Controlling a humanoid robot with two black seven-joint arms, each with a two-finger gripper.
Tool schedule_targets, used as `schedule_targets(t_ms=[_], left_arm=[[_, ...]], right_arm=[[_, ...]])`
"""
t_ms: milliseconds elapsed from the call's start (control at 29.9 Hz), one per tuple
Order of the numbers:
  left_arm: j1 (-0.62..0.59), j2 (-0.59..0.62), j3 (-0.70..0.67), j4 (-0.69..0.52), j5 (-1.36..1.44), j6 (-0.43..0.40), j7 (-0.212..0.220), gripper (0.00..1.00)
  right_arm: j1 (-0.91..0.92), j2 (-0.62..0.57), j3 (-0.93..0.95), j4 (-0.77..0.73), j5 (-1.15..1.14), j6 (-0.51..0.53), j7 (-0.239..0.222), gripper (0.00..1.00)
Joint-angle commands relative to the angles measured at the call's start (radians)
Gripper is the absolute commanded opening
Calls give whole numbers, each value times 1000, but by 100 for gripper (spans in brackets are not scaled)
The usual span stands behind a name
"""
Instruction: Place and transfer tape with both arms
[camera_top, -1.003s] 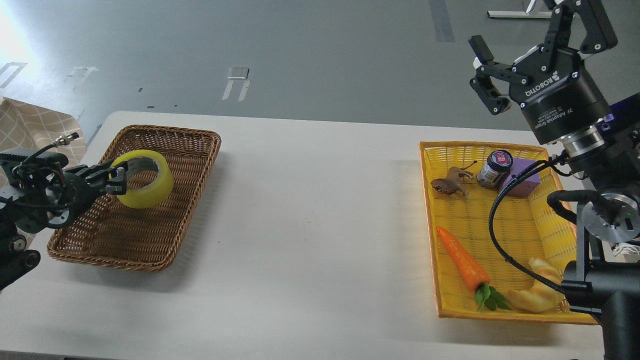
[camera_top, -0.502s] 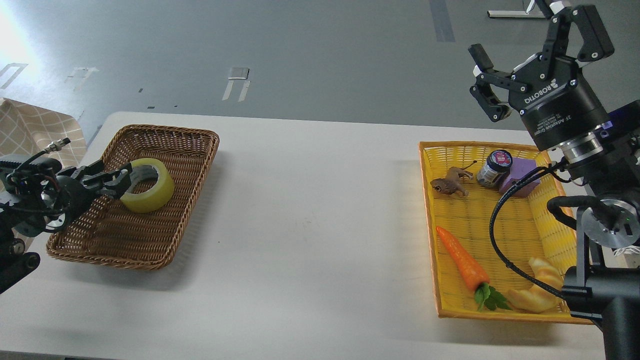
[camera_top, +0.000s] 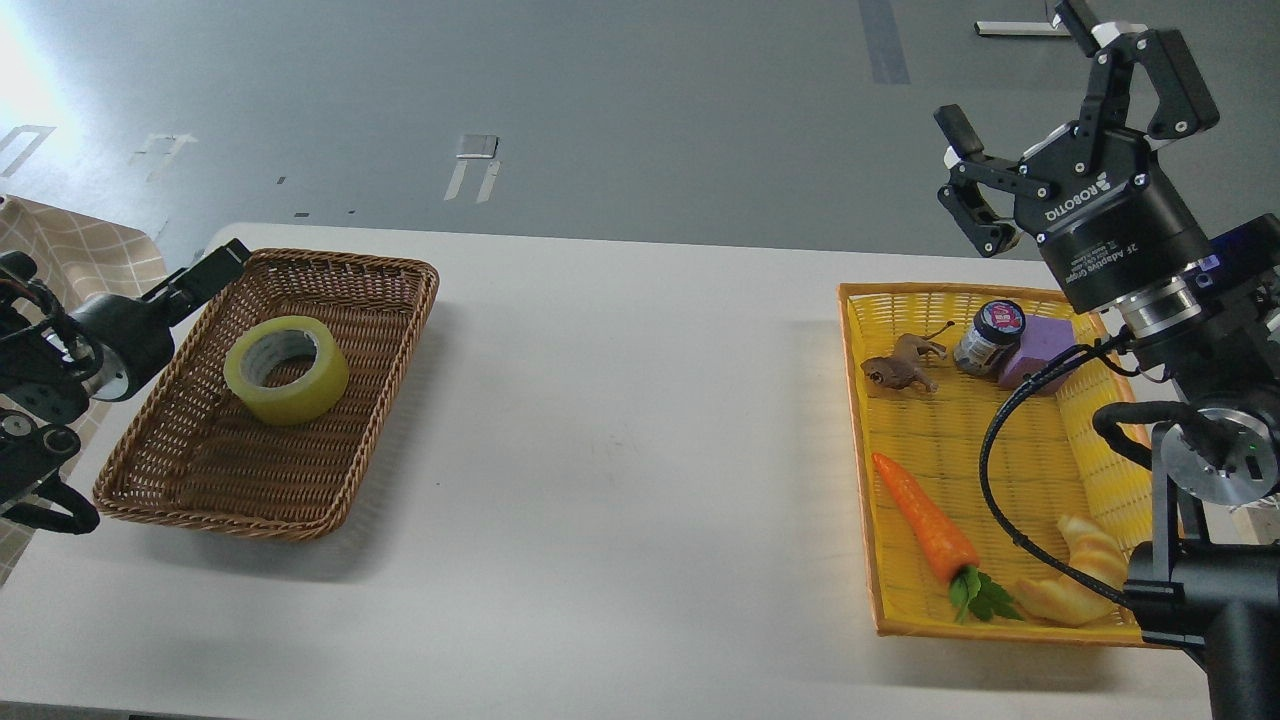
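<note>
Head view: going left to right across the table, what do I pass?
left gripper → brown wicker basket holding the tape → bare table → yellow basket with toy animal, carrot, jar, purple block, croissant.

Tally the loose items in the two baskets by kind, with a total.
Tape rolls: 1, the tape in the brown wicker basket
Toy foods: 2, carrot and croissant in the yellow basket
Toy animals: 1, brown figure
Jars: 1
Purple blocks: 1
Total: 6
</note>
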Motion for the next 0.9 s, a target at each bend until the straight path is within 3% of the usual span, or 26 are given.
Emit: schedule_targets(t_ms=[0,100,268,535,702,769,870], left_arm=[[-12,-21,-87,-57,-125,-4,-21,98],[-38,-29,-140,-111,-183,-16,-18,98],[-96,-104,-237,-142,-335,-104,-18,98],[-112,-373,-433,-148,-383,-310,-6,98],[-116,-469,-476,-174,-389,-381,-1,98],[-121,-525,-501,-188,-424,-381,22,98],[-119,-613,-526,-217,-470,-372,108,98]], right_arm=[[5,-3,-1,-2,-1,1,0,100],[6,-3,-1,-4,-11,1,0,100],[17,-7,-5,-16,-18,-1,0,100],[63,-32,-7,-59,-18,-13,-11,100],[89,-47,-7,-73,-21,-13,-12,100],[97,-50,-7,-73,-33,-19,-12,100],[104,-47,-26,-68,-76,-73,-31,100]])
